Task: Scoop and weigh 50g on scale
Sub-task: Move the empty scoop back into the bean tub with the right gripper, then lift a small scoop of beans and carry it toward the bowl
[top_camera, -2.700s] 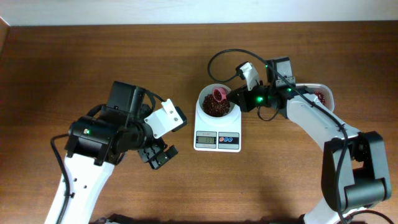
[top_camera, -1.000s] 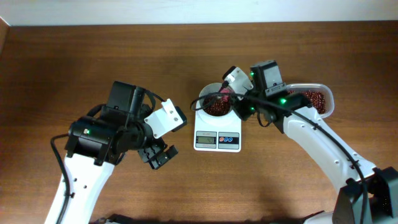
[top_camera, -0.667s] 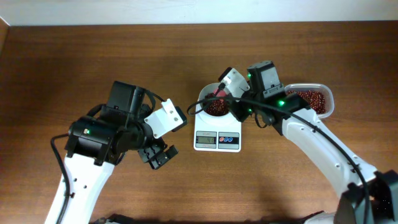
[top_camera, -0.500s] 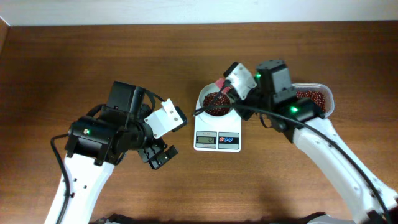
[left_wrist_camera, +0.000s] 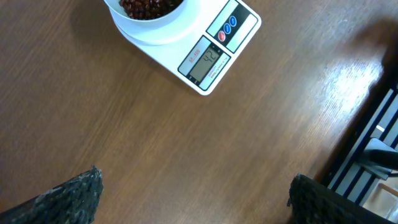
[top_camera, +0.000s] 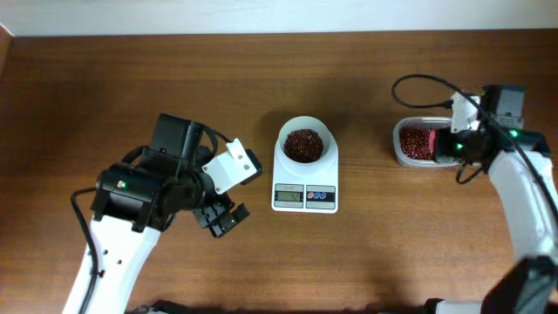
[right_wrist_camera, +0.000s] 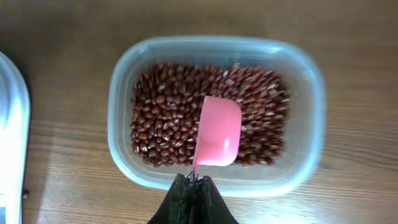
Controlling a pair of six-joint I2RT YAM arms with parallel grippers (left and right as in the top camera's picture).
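The white scale (top_camera: 305, 192) stands mid-table with its round bowl (top_camera: 304, 145) holding dark red-brown beans; its display and bowl (left_wrist_camera: 155, 12) also show in the left wrist view. My right gripper (right_wrist_camera: 193, 182) is shut on the handle of a pink scoop (right_wrist_camera: 218, 131), whose cup hangs back-up over the beans (right_wrist_camera: 168, 124) in the clear tub (top_camera: 421, 143). In the overhead view the right gripper (top_camera: 459, 145) is at the tub's right end. My left gripper (top_camera: 220, 220) stands open over bare wood, left of and nearer than the scale, its fingertips (left_wrist_camera: 74, 196) wide apart.
The tub's rim (right_wrist_camera: 118, 87) sits on the wood right of the scale. The table's near edge and dark floor slats (left_wrist_camera: 373, 143) show at the right of the left wrist view. A black cable (top_camera: 418, 83) loops above the tub.
My right arm has swung from over the scale's bowl rightward to the tub, carrying the pink scoop. The left arm has stayed still.
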